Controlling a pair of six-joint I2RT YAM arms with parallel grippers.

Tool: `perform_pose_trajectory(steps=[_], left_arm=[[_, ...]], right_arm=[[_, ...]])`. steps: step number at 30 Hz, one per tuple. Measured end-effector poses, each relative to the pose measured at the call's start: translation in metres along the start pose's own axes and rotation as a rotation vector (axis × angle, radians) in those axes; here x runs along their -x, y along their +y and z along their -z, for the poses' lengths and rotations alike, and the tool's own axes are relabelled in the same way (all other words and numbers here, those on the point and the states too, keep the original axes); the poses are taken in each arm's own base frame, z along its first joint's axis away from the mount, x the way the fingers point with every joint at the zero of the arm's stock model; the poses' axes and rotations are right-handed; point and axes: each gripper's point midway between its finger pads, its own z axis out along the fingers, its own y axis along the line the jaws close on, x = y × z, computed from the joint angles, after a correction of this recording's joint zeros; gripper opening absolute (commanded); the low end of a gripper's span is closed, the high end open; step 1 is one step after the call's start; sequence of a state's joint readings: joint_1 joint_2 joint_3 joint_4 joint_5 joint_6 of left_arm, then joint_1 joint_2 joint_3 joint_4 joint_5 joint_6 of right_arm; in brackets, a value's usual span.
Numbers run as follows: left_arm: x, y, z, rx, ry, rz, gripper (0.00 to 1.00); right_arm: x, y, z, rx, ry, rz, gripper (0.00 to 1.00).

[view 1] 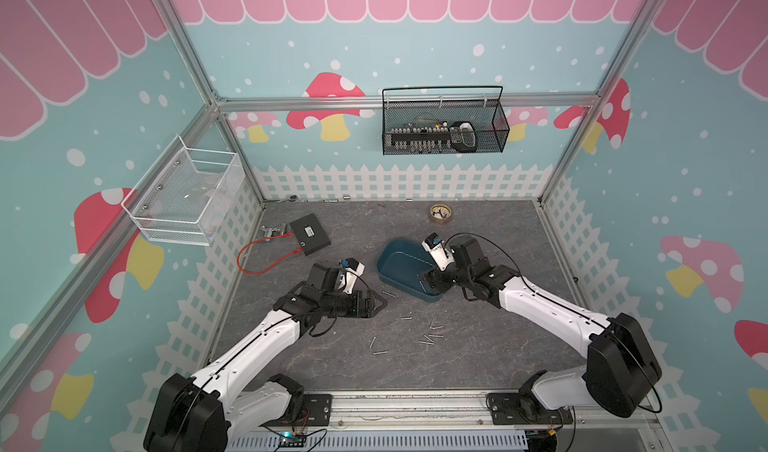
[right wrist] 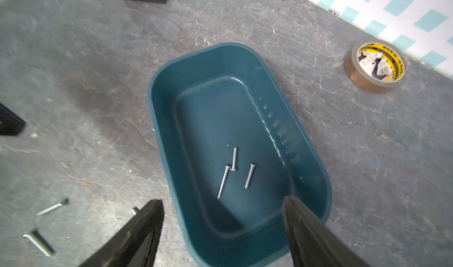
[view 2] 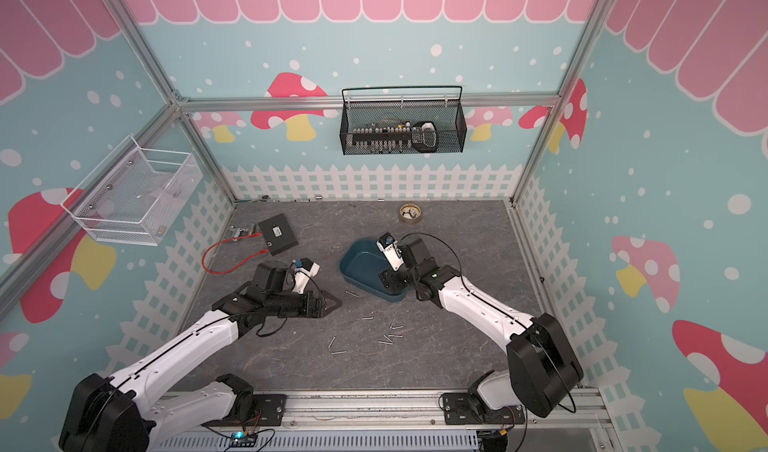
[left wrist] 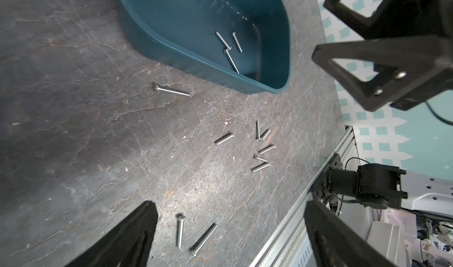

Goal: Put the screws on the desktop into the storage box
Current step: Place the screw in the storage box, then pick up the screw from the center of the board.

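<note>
Right gripper [right wrist: 221, 202] spread wide, empty, over the near end of the storage box [right wrist: 306, 160], left gripper [view 1: 379, 303] open near the box, loose screws [view 1: 430, 338] on the desktop [view 1: 478, 346] in front of it, open tabletop around, three screws [right wrist: 234, 159] inside show in wrist views

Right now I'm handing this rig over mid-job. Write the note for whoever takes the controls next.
Left gripper: open and empty, over the desktop, on the left side of the loose screws.
Right gripper: open and empty, above the storage box.
Done: three screws lie in the box, two touching and one apart.
Left: about nine screws on the desktop. One lies alone close to the box, a cluster sits mid-table, and a pair is nearest the left gripper.
</note>
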State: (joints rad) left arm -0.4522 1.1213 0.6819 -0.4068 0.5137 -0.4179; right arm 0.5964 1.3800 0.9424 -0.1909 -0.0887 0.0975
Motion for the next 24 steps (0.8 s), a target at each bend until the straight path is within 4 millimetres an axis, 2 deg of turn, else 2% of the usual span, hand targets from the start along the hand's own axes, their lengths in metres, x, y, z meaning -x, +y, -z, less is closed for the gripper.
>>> perform_pose_trajectory(steps=[4,12,21,24], left_arm=[[-0.003,-0.009,-0.011,0.011,0.037,-0.04,0.97],[-0.005,-0.035,-0.036,0.021,0.099,-0.141,0.96],[-0.022,-0.048,-0.079,0.088,0.201,-0.222,0.92],[-0.027,-0.054,-0.09,0.107,0.222,-0.253,0.89]], right_arm=[[-0.002,0.008,0.017,0.041,-0.042,-0.031,0.99],[-0.02,0.026,0.044,0.157,-0.054,-0.11,0.99],[-0.036,0.035,0.081,0.178,-0.009,-0.201,0.99],[-0.05,0.036,0.088,0.175,0.015,-0.235,0.99]])
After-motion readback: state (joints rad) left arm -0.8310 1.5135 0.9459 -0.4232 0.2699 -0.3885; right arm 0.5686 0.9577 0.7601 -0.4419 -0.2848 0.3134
